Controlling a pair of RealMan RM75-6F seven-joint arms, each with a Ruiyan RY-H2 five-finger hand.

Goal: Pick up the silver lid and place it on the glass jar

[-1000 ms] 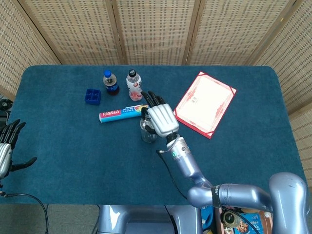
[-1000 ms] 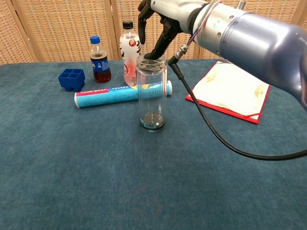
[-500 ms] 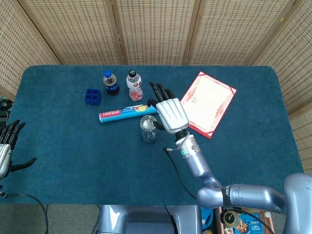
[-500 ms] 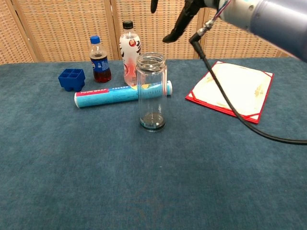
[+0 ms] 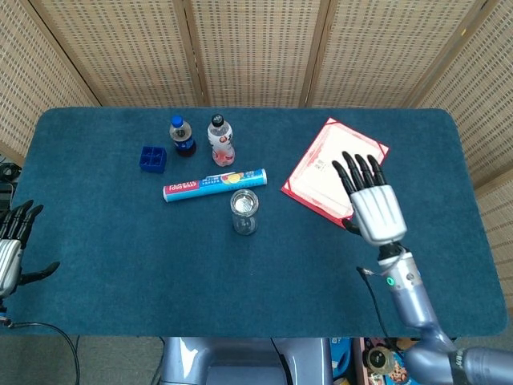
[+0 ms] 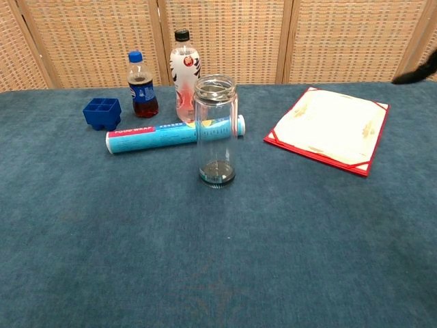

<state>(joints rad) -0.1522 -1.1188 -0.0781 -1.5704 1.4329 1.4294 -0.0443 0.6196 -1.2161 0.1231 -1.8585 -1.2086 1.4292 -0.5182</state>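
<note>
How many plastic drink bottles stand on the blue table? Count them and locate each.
2. The dark cola bottle with the blue cap stands beside the blue tray; the clear bottle with the black cap and red-and-white label stands just right of it, behind the glass jar.

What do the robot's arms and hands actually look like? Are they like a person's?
Rather like one. The right hand has a pale silver-grey back and black fingers. Its forearm is a glossy blue-grey tube with a small green light near the wrist and a thin black cable alongside. The left hand, at the frame's edge, looks the same.

bottles (image 6: 185, 74): 2 | glass jar (image 6: 216, 130): 1 | blue tray (image 6: 102, 113): 1 | wrap box (image 6: 164, 137): 1 | red folder (image 6: 330, 129): 1
</note>
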